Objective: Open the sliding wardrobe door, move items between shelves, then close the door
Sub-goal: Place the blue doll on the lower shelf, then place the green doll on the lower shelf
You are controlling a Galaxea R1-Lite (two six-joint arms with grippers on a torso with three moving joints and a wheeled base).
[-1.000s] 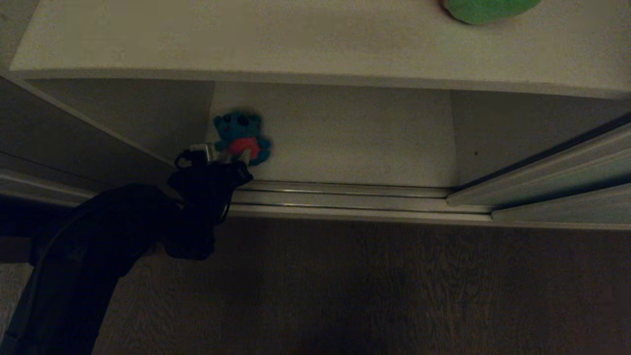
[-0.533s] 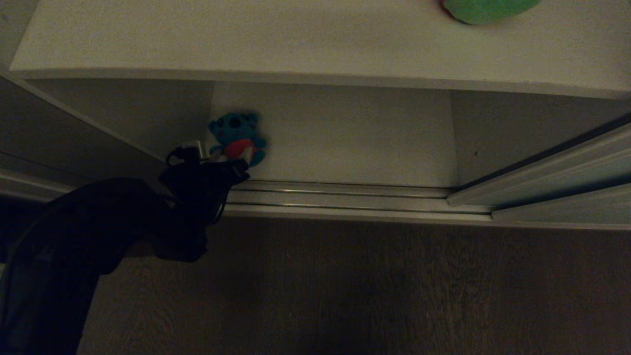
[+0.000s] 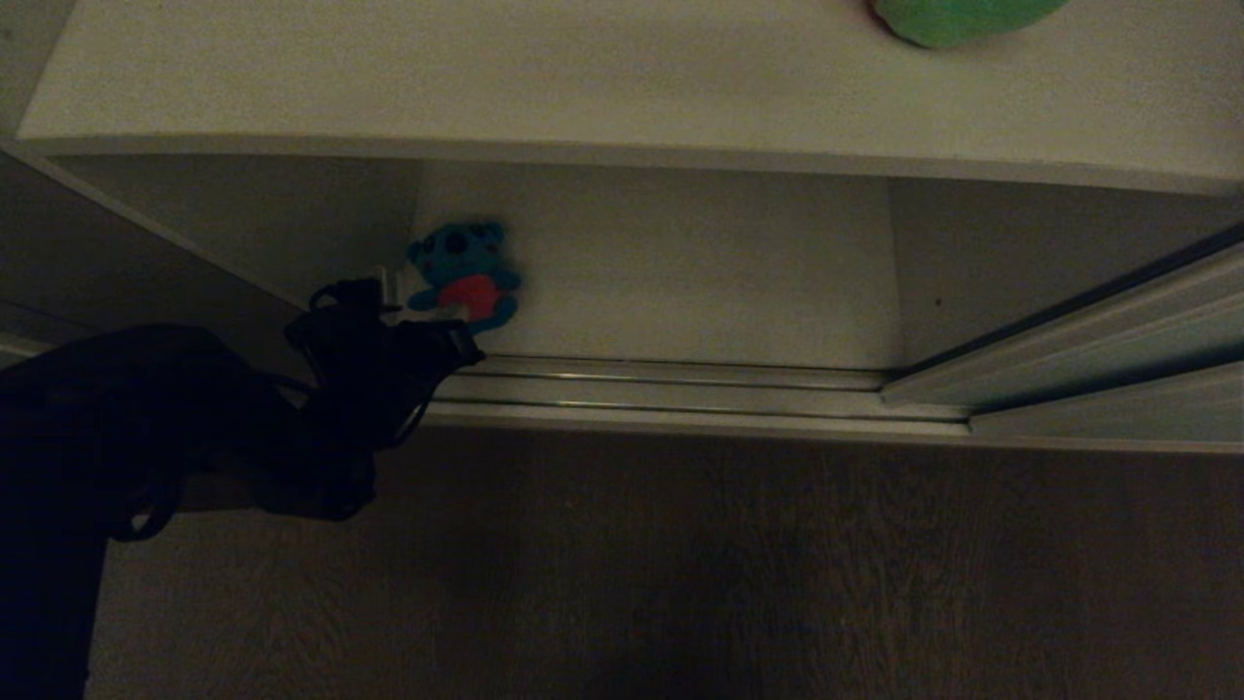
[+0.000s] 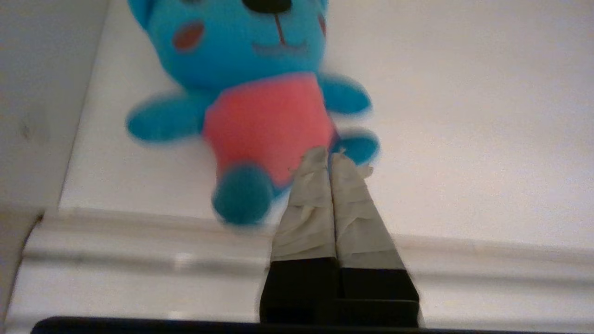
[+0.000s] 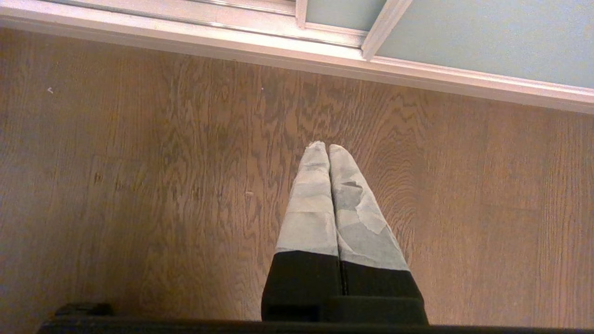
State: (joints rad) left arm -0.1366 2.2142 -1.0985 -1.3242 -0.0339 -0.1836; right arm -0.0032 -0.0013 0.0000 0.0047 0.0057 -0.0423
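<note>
Lying on its back on the lower shelf (image 3: 680, 282), the bear (image 3: 464, 275) sits near the shelf's left wall, close to the front edge, its red belly facing up and its head toward the back. The left gripper (image 4: 329, 155) is just in front of it, taped fingers (image 4: 308, 204) pressed together with nothing between them; in the left wrist view their tips overlap the bear's belly and one foot, though whether they touch it cannot be told. The left arm (image 3: 194, 428) reaches in from the lower left over the track (image 3: 680, 389) along the wardrobe's front. Above, on the upper shelf (image 3: 486, 78), only the bottom of the frog (image 3: 957, 19) shows (a green bulge at the head view's top edge), well to the right of the bear. The door (image 3: 1118, 340) stands slid to the right, leaving the bear's compartment open. The right gripper (image 5: 328, 150), fingers shut and empty, hangs over the wood floor (image 5: 139, 185) near the track.
</note>
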